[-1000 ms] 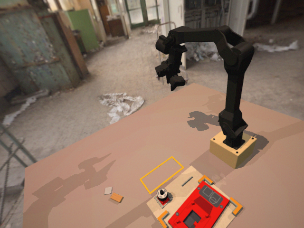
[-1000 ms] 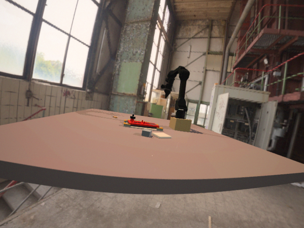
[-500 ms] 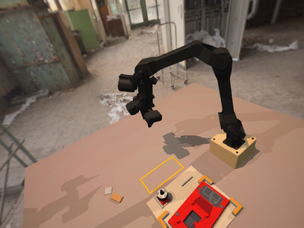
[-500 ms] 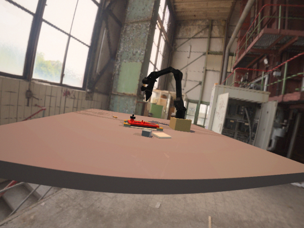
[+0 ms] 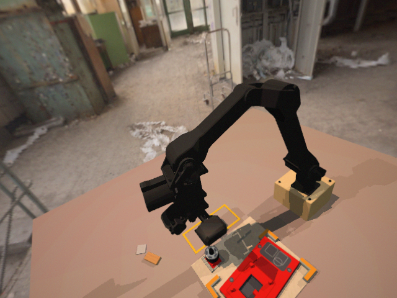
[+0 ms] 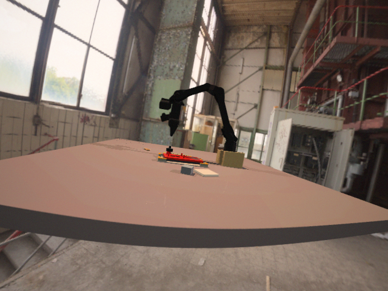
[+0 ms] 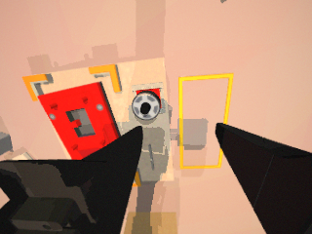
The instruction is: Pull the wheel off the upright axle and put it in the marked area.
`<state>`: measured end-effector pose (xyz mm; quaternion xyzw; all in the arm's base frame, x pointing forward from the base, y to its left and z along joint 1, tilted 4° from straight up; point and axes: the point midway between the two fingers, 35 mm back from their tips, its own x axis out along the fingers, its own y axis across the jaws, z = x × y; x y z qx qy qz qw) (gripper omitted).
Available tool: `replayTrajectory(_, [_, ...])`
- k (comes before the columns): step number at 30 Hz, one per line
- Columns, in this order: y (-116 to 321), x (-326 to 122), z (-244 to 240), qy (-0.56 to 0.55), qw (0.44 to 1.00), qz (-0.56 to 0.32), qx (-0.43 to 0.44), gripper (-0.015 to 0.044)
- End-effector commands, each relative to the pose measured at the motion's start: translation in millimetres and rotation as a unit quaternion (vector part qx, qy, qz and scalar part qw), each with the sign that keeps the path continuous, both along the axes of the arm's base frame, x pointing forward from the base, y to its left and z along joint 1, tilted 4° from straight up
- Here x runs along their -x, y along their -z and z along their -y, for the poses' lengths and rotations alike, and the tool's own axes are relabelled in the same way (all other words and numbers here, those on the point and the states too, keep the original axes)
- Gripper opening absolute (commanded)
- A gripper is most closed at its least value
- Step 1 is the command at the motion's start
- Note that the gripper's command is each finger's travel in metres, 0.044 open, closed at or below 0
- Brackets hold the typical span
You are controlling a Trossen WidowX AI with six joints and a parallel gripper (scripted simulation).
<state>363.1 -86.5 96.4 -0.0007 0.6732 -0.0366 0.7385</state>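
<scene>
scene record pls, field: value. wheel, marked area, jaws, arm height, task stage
wheel: the wheel sits on the upright axle, on the red block at the board's corner
marked area: the yellow outline beside the board, nothing in it
jaws: the gripper is open, holding nothing
arm height: above the wheel, with a gap showing in the exterior view
task stage: approach, wheel not yet grasped

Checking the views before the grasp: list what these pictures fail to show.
- Axle: hidden under the wheel in the top and wrist views; too small in the exterior view.
- Marked area: its middle is covered by the gripper in the top view.
- Red plate: cut off by the top view's lower edge.
</scene>
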Motion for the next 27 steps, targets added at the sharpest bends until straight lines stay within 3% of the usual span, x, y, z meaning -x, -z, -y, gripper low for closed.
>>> replayTrajectory(1, [10.8,-6.8,-30.7,-0.008,1.000,-0.009,0.003,0.0300])
replayTrajectory(13, [13.6,-1.8,-39.2,-0.008,1.000,-0.009,0.002,0.0300])
replayTrajectory(22, [80.0,-6.4,-34.1,-0.008,1.000,-0.009,0.003,0.0300])
replayTrajectory(27, [86.1,-5.8,-32.7,-0.008,1.000,-0.010,0.003,0.0300])
